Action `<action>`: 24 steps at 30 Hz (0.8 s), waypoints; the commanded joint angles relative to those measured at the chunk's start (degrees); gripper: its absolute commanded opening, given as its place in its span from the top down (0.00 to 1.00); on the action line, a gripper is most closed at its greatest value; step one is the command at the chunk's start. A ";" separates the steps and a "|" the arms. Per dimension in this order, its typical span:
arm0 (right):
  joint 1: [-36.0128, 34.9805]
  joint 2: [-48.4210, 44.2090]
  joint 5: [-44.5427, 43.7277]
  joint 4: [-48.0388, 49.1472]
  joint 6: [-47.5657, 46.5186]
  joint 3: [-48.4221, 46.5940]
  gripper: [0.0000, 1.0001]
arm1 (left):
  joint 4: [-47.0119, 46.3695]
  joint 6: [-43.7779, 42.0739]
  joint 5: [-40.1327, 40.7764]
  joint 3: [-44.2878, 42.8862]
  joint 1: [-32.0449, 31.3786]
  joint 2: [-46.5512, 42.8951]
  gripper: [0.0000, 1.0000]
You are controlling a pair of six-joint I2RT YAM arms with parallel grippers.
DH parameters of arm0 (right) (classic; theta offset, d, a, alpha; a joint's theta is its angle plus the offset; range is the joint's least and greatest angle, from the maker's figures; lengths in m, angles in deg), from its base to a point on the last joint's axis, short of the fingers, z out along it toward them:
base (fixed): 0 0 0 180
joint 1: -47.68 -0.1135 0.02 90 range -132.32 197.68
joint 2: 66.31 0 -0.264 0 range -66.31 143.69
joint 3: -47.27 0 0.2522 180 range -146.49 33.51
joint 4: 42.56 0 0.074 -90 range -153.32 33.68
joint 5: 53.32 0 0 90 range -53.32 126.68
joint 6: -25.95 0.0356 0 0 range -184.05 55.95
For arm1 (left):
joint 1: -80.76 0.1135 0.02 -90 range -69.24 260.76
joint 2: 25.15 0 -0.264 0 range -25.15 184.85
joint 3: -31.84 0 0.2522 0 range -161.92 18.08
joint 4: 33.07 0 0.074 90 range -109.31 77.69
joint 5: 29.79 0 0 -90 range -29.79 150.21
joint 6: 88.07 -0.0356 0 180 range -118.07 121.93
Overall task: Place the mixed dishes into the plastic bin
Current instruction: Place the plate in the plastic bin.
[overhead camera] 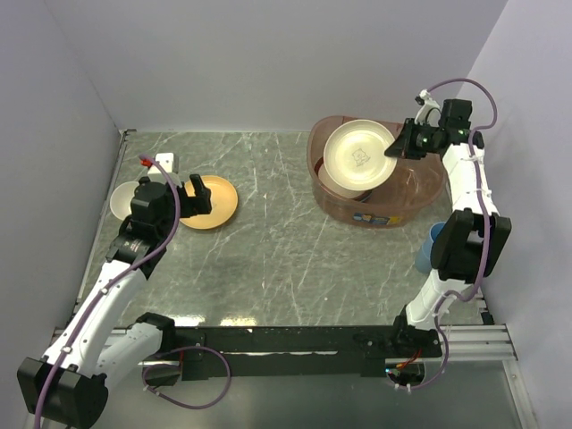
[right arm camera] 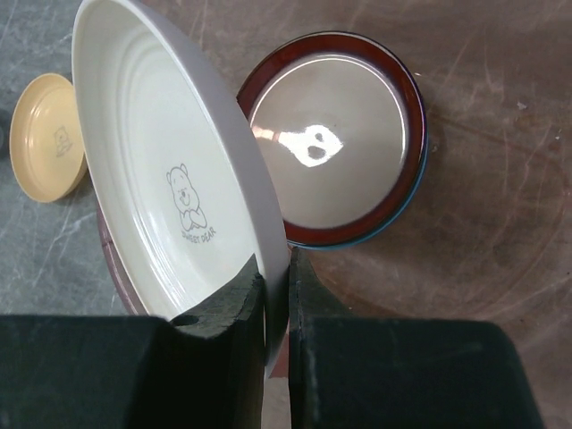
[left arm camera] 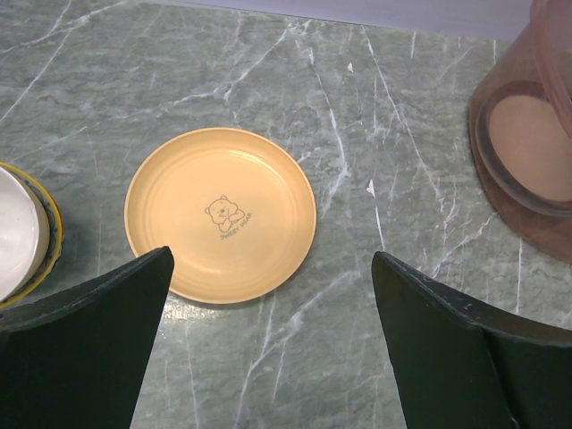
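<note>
Cream-white round plate with a bear print is pinched by its rim in the right gripper. The jaws are clamped on it and it hangs tilted on edge above the large translucent pinkish-brown plastic bin, not down yet. Already on the bin floor: a red-rimmed round bowl with a bluish underside, lying flat just beside the hanging plate.

Left gripper is spread wide and holds nothing. It hovers over the yellow-orange round plate with a bear print, which lies flat on the grey-green marbled tabletop, well apart from the bin. Small cream bowl sits just beside that plate, on its left. Light blue plastic cup stands outside the bin, partly hidden by the right arm.

My read: one in, one about to drop, three left.
</note>
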 commanded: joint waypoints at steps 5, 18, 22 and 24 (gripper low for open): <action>0.36 4.50 0.63 -0.53 0.06 -5.76 1.00 | -1.36 -1.23 0.32 0.27 0.19 0.28 0.01; 0.27 12.59 -1.82 -1.50 -0.38 -11.56 0.99 | -1.27 -1.40 0.67 0.27 0.10 1.42 0.01; 0.09 15.22 -2.79 -2.02 -0.64 -13.49 0.99 | -1.18 -1.58 0.76 0.10 0.19 1.95 0.01; -0.17 16.54 -3.32 -2.20 -0.91 -14.11 0.98 | -1.18 -1.58 0.76 0.18 0.10 2.12 0.01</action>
